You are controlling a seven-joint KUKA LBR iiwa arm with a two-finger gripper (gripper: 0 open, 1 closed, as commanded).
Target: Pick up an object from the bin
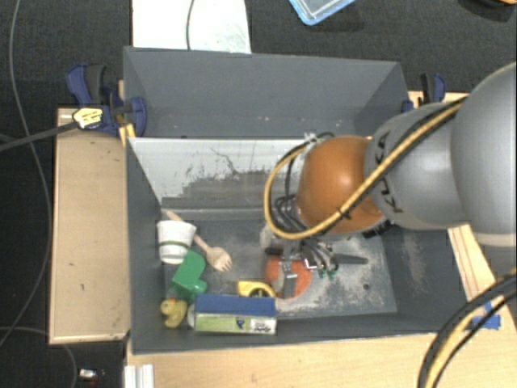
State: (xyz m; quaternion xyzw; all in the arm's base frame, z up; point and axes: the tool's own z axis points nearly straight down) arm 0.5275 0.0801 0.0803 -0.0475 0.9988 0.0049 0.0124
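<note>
- Gripper [300, 270] is lowered to the floor of the bin [258, 95], right of centre and toward the near wall, beneath the orange cover [335, 184] on the wrist; whether it is apart or together cannot be told from this angle
- Writing: dark lettering [389, 196] runs along the grey arm [452, 168] next to the cover; a yellow-and-black cable [268, 200] crosses it and the word cannot be read in full
- Writing: the blue box [234, 304] against the near wall carries a pale green label [234, 324] with small print too fine to read
- Task's thing: an orange-red round thing [296, 283] lies on the bin floor directly under the gripper, touching or just below it; contact cannot be confirmed
- Orientation: the part that shows is rounded, with no clear long axis and no pointing direction to be told
- Appearance: smooth, evenly orange-red, its upper part hidden by the gripper's metal parts
- Nearest neighbour: a yellow ring [257, 288] lies flat just left of the orange-red round thing, beside the blue box's far edge
- Remaining things form a loose group at the bin's left: a white cup [174, 241], a wooden spoon [212, 254] lying diagonally, a green block [190, 275] and a small yellow thing [171, 312] in the near left corner
- Bin floor to the right of the gripper is bare, scuffed grey metal
</note>
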